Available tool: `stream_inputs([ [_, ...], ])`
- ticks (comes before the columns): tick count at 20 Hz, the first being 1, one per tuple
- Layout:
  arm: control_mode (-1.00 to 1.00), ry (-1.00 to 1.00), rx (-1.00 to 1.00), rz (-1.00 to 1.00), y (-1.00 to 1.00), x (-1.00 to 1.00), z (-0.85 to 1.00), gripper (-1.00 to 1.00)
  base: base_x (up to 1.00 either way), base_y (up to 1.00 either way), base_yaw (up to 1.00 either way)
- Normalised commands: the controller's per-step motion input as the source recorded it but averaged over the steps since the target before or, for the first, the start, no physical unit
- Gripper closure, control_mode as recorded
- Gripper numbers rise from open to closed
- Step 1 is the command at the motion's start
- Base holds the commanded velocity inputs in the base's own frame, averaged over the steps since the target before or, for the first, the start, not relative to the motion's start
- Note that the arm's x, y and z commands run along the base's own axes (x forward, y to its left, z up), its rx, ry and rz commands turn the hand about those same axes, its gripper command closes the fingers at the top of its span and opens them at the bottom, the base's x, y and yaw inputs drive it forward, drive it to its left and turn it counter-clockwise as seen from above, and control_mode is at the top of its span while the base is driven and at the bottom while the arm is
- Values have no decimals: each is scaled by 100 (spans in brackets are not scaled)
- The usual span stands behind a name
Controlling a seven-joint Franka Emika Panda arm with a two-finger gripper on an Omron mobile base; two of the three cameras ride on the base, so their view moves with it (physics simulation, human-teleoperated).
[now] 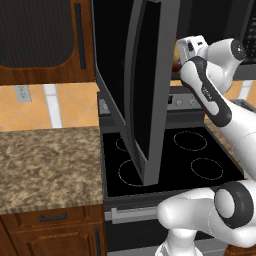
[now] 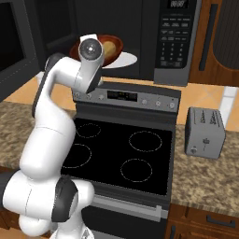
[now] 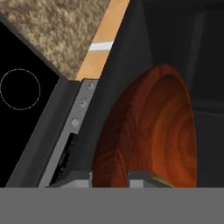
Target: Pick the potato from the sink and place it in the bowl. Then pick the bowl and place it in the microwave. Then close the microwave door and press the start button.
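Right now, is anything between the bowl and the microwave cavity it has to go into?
Nothing visible. The microwave door is swung wide open, and the bowl, with the potato inside, is already at the cavity over the white turntable. The gripper is shut on the bowl's rim.

The left base view looks forward and down from behind the white jointed arm [image 1: 210,100], which rises at its lower right, over the black glass-topped stove [image 1: 170,165] and the speckled brown granite counter [image 1: 45,165]. The right base view faces the same stove [image 2: 126,158] from the other side, the arm [image 2: 51,126] at its lower left. The hand view sits very close to the reddish-brown wooden bowl [image 3: 162,131], rolled so that the stove top [image 3: 22,92] lies at its left.
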Motion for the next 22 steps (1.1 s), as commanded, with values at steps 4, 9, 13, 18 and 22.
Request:
stream_inputs([
  [4, -100, 0, 0, 3, 0, 40, -1, 100, 0, 0, 0],
  [9, -100, 0, 0, 5, 0, 40, -2, 100, 0, 0, 0],
  [13, -100, 0, 0, 4, 5, 14, -13, -100, 0, 0, 0],
  [18, -100, -6, 0, 3, 0, -8, -1, -100, 0, 0, 0],
  [22, -100, -21, 0, 2, 0, -41, 6, -100, 0, 0, 0],
])
